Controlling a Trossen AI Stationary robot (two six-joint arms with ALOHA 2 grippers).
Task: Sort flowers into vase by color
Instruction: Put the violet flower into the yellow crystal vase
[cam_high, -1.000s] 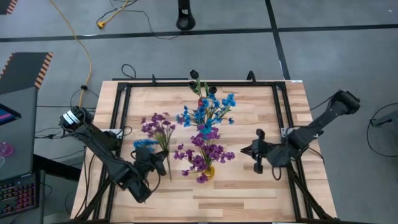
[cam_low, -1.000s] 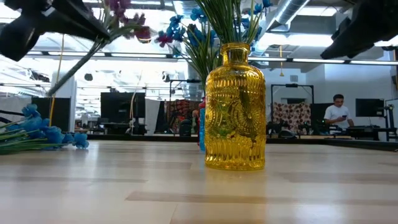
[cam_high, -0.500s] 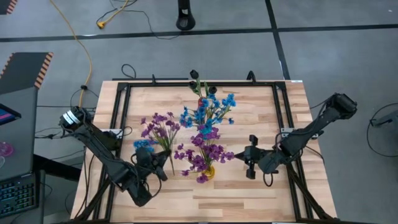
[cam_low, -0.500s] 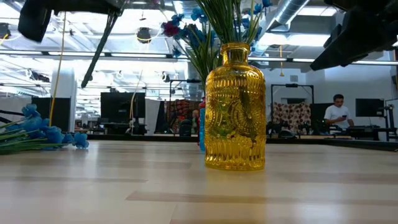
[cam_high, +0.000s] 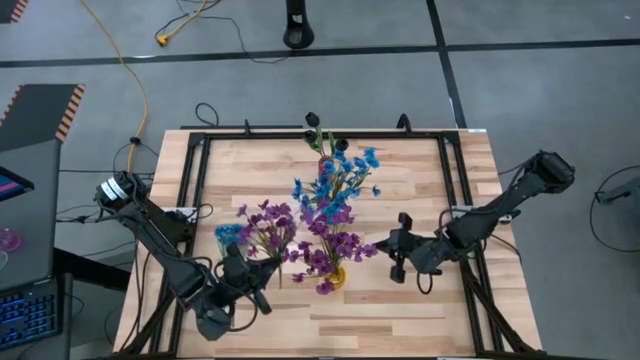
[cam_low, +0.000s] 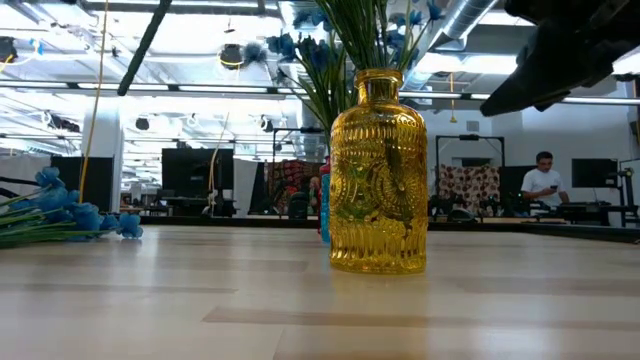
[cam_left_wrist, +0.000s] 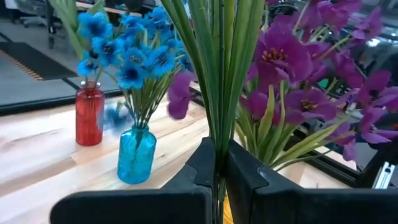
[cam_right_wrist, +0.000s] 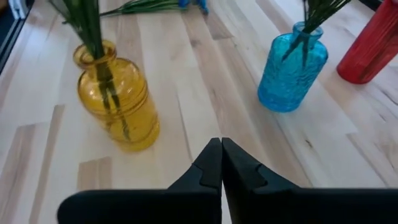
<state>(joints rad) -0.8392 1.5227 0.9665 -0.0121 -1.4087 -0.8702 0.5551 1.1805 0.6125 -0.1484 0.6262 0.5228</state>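
My left gripper is shut on a bunch of purple flowers, held just left of the yellow vase. That vase holds purple blooms. Behind it, the blue vase holds blue flowers, and the red vase holds dark buds. One blue sprig lies flat on the table. My right gripper hovers shut and empty, right of the yellow vase. My left gripper pinches the bunch's green stems between its two fingers, low on the stems. The fingers lie about level and come from the table's near left. The bunch is lifted clear of the table, with its blooms leaning toward the yellow vase.
A black frame runs round the wooden tabletop. Bare wood lies along the near edge and on the far right. A person sits far off in the room behind.
My left gripper has risen and rolled, staying shut on the stems; the purple bunch has swung up off its slant, and its blooms have moved toward the yellow vase. My right gripper has slid toward the table's left, closer to the yellow vase.
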